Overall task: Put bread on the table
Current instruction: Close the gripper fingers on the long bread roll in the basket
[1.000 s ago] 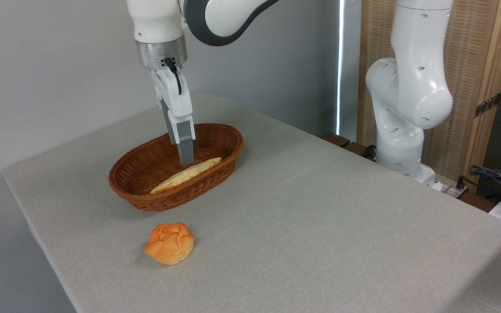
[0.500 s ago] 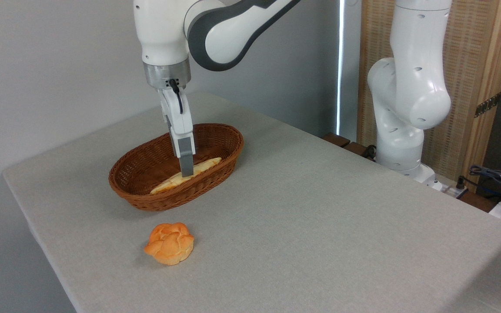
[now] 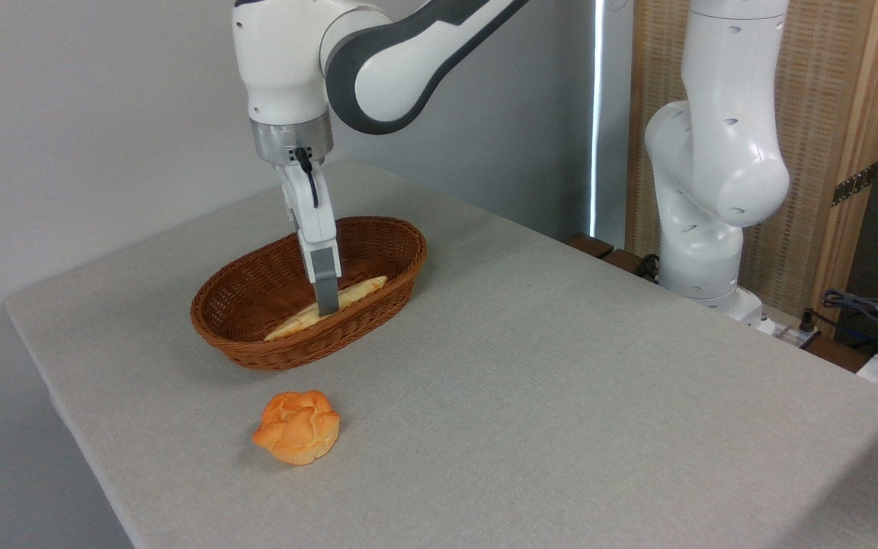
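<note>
Gripper [image 3: 327, 306] hides bread [image 3: 355, 291] middle, grip unclear

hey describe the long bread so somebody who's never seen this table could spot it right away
Start at the grey-beige cloth table and find the brown oval wicker basket near its far left side. The bread lies inside it, under the gripper. It is long, tapered and pale yellow, unlike the round orange bun sitting on the cloth in front of the basket.

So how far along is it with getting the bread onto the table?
Early on. The long loaf lies in the wicker basket, not lifted. The gripper is down at its middle; whether the jaws have closed on it is unclear. Left: the grasp if not yet made, lift out, set on the table.
</note>
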`<state>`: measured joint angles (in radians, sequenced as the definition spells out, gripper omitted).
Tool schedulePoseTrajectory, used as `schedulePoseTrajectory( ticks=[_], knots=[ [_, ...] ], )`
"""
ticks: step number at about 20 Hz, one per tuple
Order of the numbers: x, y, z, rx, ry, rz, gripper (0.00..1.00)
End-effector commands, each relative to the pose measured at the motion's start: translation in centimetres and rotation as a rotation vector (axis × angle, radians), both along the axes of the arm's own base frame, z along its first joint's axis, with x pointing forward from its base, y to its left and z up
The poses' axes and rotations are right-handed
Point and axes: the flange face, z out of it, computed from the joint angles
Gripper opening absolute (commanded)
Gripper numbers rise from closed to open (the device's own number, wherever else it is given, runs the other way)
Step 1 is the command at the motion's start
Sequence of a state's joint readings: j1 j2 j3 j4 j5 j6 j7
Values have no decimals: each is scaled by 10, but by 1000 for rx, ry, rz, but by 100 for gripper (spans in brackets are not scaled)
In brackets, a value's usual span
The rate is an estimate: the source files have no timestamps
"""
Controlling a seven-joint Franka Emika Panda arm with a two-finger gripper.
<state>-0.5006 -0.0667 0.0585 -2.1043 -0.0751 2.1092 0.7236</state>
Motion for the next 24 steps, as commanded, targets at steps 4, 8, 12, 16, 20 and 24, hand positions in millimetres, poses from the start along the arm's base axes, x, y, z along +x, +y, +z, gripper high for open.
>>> schedulePoseTrajectory(
  ticks=[4,8,12,16,20,24],
  knots=[
    [-6,-8,-16,-7,15,-6,100],
    [-9,-9,-26,8,30,-16,100],
    [-10,-18,-37,14,26,-29,100],
    [-12,-18,-44,10,16,-26,100],
    [-12,-17,-45,10,16,-26,100],
    [-12,-17,-45,10,18,-24,66]
  ],
)
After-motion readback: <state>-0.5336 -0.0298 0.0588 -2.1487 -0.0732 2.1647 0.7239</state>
